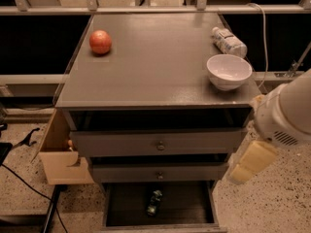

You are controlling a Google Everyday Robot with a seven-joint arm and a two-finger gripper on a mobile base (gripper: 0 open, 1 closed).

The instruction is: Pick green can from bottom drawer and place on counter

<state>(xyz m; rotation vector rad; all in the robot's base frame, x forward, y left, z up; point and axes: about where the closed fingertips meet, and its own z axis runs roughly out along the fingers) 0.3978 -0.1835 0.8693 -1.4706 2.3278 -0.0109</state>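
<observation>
Gripper [251,162]: right of cabinet [121,143], below counter [160,67] level; blurred, outline only. Arm [286,113]: cut off by right edge; covers counter's front-right corner. Green can [154,202]: in bottom drawer [126,205], dim, markings too small to read. Drawer's rear hidden under middle drawer [194,173]; front cut by bottom edge. Bottle [228,41]: label text illegible. Cardboard box [60,161], left side: partly hidden behind cabinet, contents unclear. Cable [24,178]: runs off bottom edge.
</observation>
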